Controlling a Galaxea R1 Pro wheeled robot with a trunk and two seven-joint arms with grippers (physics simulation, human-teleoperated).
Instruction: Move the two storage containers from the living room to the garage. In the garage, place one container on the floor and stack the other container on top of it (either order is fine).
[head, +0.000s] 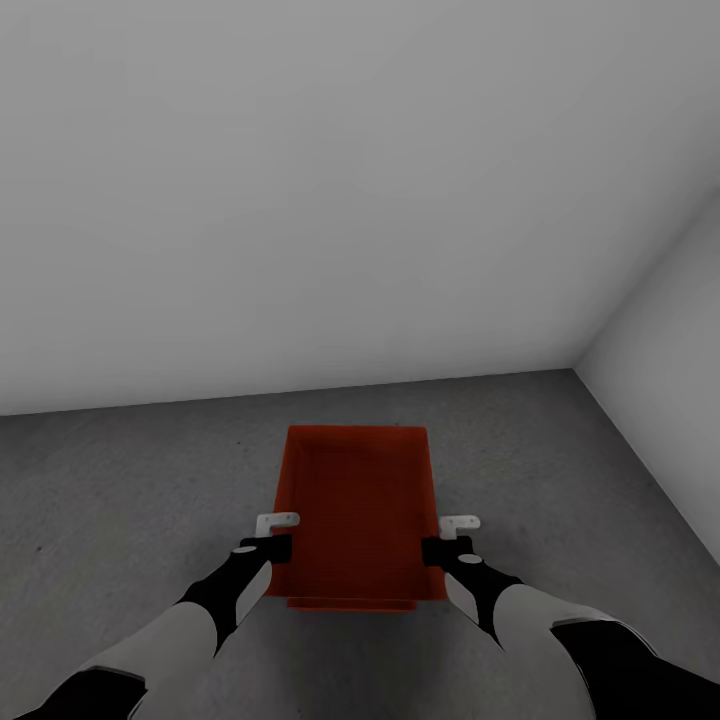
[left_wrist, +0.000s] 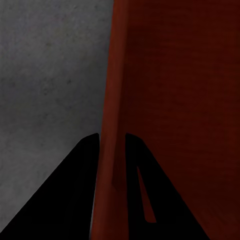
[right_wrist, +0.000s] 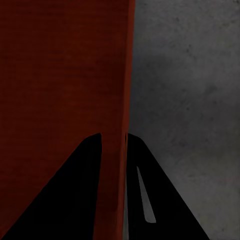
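Seen from the head camera, an orange-red storage container (head: 358, 515) hangs between both arms above the dark grey garage floor (head: 120, 490), near the corner where two pale grey walls (head: 300, 200) meet; a second red edge shows just under its near side, though whether that is another container cannot be told. The left hand (head: 277, 536) grips the left wall, the right hand (head: 442, 538) the right wall. In the left wrist view, the left hand (left_wrist: 112, 150) pinches the container (left_wrist: 175, 100) wall between its dark fingers (left_wrist: 85, 190). In the right wrist view, the right hand (right_wrist: 113, 150) clamps the opposite wall of the container (right_wrist: 60, 75), concrete floor (right_wrist: 190, 100) beyond.
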